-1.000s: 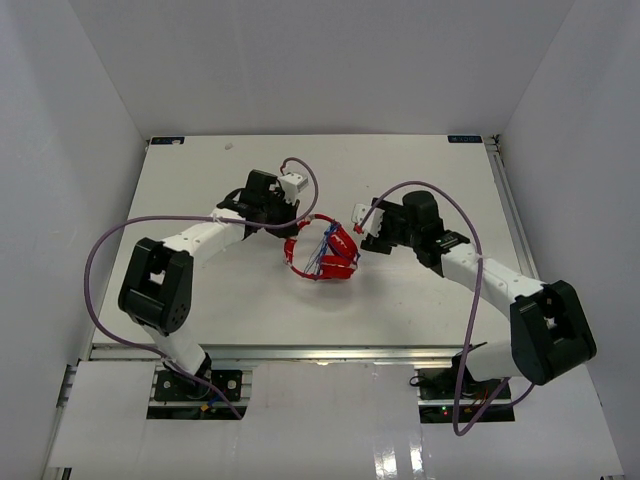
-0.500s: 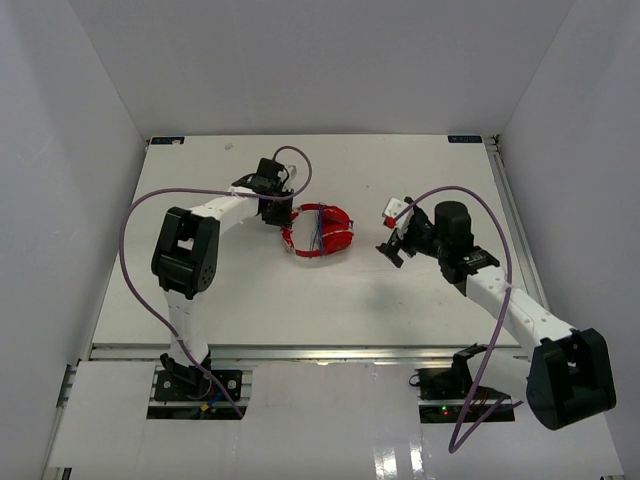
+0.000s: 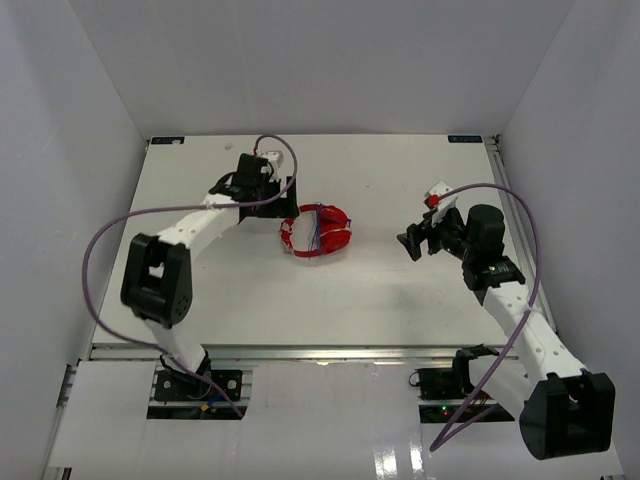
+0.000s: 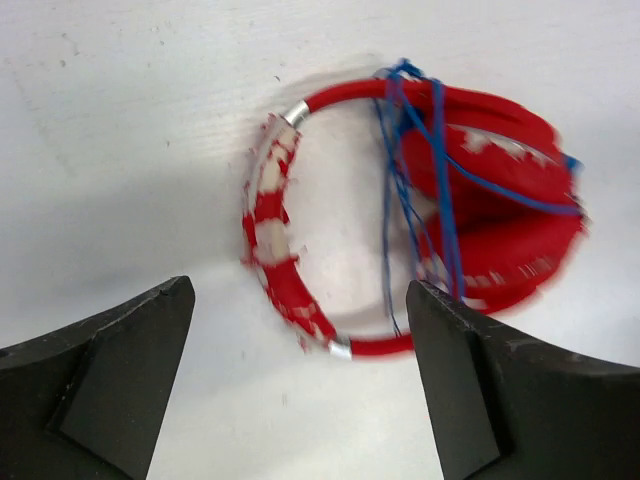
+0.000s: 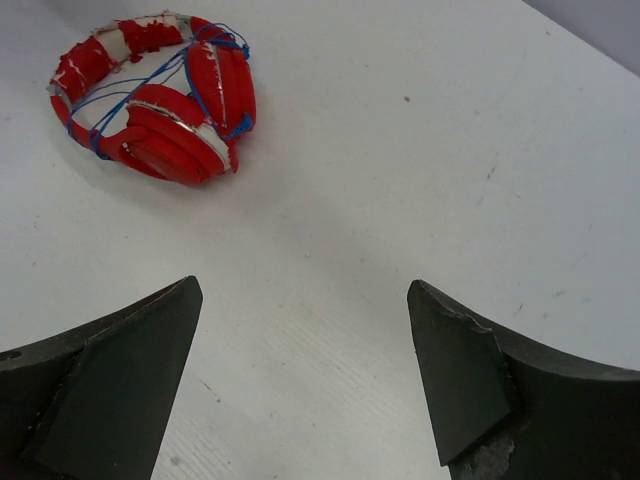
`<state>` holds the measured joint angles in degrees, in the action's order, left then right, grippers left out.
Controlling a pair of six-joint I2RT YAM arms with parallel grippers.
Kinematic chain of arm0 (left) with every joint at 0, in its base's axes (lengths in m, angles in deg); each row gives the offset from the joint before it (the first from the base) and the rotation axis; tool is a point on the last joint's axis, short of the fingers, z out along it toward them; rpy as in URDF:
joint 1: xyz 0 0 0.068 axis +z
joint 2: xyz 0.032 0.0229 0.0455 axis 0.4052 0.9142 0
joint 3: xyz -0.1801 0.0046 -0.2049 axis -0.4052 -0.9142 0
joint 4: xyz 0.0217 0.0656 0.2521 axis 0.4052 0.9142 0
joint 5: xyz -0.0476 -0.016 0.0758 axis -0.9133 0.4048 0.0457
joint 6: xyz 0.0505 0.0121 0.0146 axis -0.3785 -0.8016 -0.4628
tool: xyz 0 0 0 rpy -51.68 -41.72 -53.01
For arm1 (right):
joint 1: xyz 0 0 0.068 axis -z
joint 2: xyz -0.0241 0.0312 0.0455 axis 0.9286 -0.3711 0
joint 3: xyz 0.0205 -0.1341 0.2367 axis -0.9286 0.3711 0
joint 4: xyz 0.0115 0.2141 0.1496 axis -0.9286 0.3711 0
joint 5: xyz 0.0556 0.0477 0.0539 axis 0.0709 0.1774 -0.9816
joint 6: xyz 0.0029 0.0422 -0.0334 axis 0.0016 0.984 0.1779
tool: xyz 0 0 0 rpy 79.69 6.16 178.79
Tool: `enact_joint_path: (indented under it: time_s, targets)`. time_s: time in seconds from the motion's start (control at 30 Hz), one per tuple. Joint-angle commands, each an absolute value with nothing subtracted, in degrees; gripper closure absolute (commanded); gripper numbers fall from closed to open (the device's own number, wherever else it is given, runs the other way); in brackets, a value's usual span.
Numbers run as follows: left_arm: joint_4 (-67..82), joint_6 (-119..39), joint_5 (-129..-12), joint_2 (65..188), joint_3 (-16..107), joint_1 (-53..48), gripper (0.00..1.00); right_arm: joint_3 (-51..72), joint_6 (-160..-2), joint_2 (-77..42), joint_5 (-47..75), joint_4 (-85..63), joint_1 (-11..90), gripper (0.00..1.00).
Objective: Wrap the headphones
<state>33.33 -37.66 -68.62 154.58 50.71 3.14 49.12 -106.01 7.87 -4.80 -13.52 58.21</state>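
The headphones [image 3: 335, 230] lie untouched between left pincer [image 3: 289, 196] and right pincer [image 3: 411, 243], both spread apart

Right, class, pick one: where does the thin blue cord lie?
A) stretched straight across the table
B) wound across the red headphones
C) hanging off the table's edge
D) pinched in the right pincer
B: the blue cord runs in strands over the band and earcups of the headphones.

Bright even light, soft shadows; headphones [image 4: 510, 235] slightly blurred in left wrist view.
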Motion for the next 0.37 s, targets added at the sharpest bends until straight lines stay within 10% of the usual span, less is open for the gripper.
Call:
enact_joint_path:
  time_s: [0.0, 0.33]
  targets:
    - [25.0, -39.2, -75.6, 131.8, 38.8, 3.3, 0.02, 50.7, -94.3, 12.4, 7.4, -10.6, 59.2, 0.10]
    - [12.4, -42.1, -82.9, 93.9, 5.9, 3.3, 0.02, 53.2, -89.2, 21.4, 21.0, -5.8, 60.1, 0.10]
